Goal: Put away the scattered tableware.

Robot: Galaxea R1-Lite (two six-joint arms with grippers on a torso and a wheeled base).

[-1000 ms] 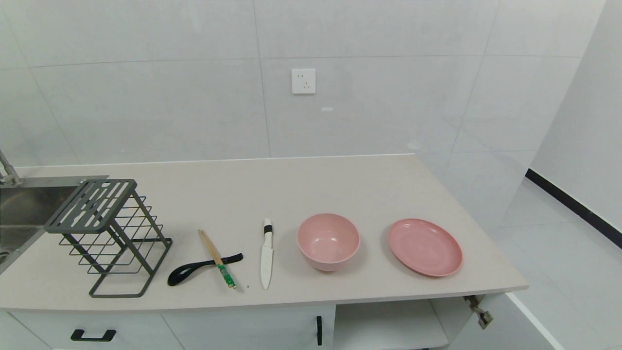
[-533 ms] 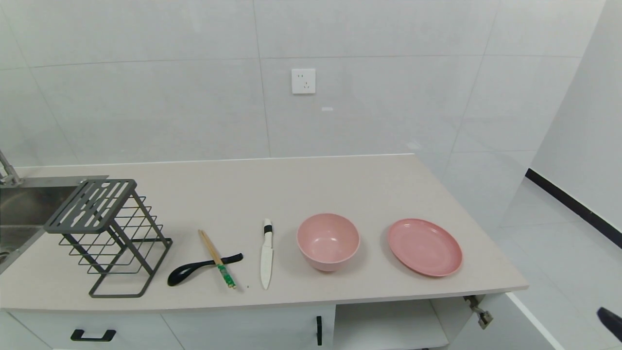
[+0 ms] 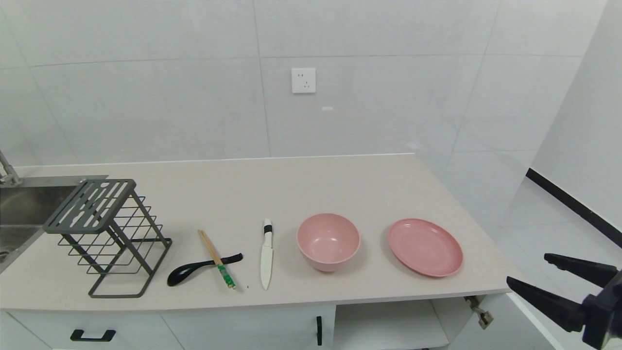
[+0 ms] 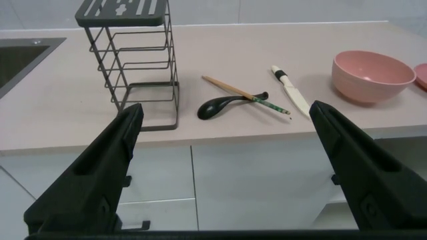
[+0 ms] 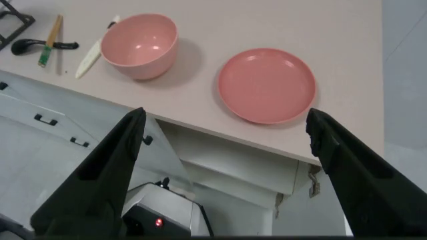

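Ahead, in the head view, a wire rack [image 3: 107, 233] stands at the left of the countertop [image 3: 340, 189]. Chopsticks [image 3: 216, 258] lie crossed over a black spoon [image 3: 194, 270]. The knife [image 3: 266, 255] lies front to back, blade tip toward the front edge. A pink bowl [image 3: 328, 240] and pink plate [image 3: 425, 247] sit farther right. The right gripper [image 3: 526, 268] hangs spread off the counter's right end. In the left wrist view, the left gripper [image 4: 225, 107] gapes wide before the cupboard front [image 4: 253, 180]. In the right wrist view, the plate lies between the parted fingers.

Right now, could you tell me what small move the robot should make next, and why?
Probably ease the right gripper inward over the right end of the counter, toward the pink plate. Its jaws stand open, it hangs beyond the counter's right end, and the plate is the nearest piece, lying flat and bare.
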